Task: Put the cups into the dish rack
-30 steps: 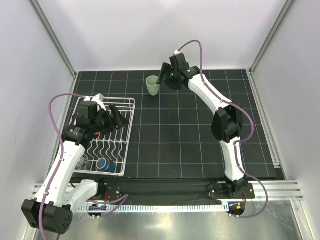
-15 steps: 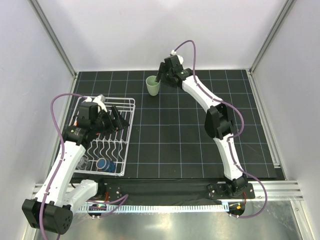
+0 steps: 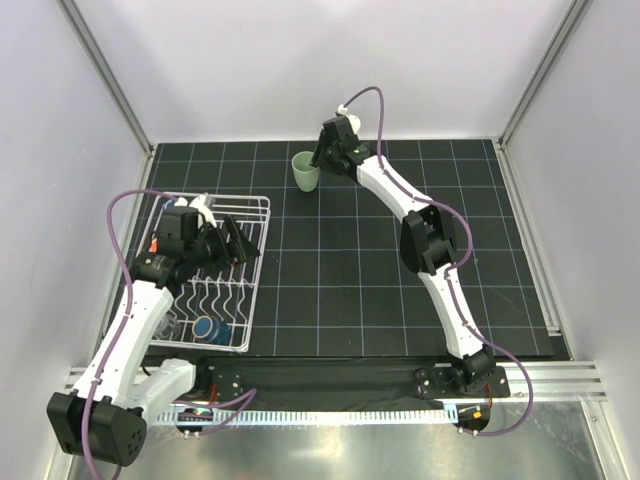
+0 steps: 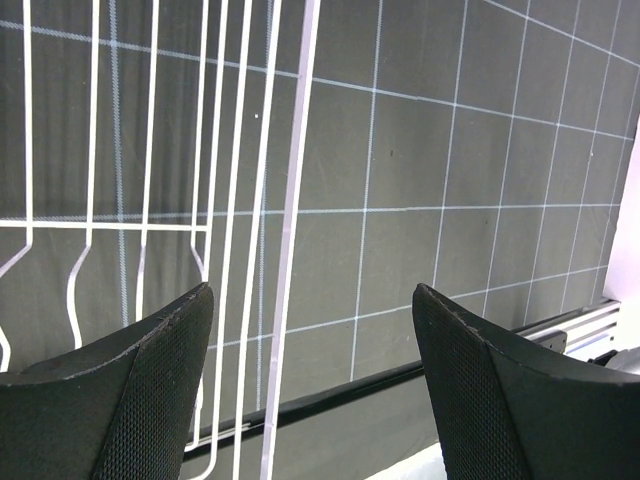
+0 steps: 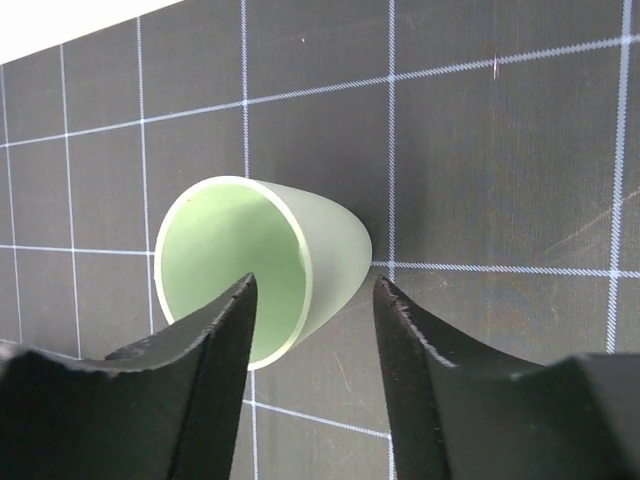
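- The right gripper (image 5: 310, 340) is about half open and closing, and holds nothing. Its two dark fingers (image 5: 180, 400) straddle the near wall of the pale green tumbler (image 5: 262, 262), one over the mouth and one outside. I cannot tell whether either pad touches it
- The tumbler stands upright, mouth up, on the black gridded mat (image 5: 500, 150) near the far edge of the table, well apart from the rack
- It looks like thin, smooth plastic or glazed ware, so probably light, stiff and a little slippery. It has no handle, and the wall tapers toward the base, so a grip round the outside might slide. Pinching the rim wall, one finger in and one out, seems the surer hold, with gentle pressure in case it is brittle
- The left gripper (image 4: 312, 370) is spread wide and also empty, and hangs above the right rim wire of the dish rack (image 4: 297, 180)
- Count in view: one green tumbler, one white wire rack and two arms. One blue mug (image 3: 210, 327) lies in the near end of the rack, with what looks like one clear glass (image 3: 167, 324) just beside it
- Bits of something orange and of a second blue thing show, and the left arm covers part of the rack
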Controlling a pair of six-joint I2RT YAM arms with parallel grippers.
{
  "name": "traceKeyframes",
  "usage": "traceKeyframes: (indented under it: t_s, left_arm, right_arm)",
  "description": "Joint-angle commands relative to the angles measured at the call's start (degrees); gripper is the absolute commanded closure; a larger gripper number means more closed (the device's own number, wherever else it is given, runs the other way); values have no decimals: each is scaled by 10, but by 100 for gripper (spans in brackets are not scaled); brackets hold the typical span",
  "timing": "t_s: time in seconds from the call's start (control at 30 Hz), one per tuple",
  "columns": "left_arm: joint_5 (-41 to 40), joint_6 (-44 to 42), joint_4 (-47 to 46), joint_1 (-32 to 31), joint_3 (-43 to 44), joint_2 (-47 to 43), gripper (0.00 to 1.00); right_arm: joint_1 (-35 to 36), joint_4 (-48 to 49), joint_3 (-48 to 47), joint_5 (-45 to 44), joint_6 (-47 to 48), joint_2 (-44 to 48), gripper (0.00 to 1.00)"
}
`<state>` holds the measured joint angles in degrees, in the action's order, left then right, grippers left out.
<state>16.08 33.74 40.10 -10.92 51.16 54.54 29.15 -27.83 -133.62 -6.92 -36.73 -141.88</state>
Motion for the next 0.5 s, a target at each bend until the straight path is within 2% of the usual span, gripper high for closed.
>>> traceKeyframes:
  t_s: [0.0, 0.47]
  left_arm:
    - [16, -21, -21, 9, 6, 7, 22]
    - [48, -28, -15, 23, 37, 43, 23]
  right_arm:
    - [2, 14, -27, -12, -12, -8, 49]
    - [3, -2, -22, 23, 10, -19, 73]
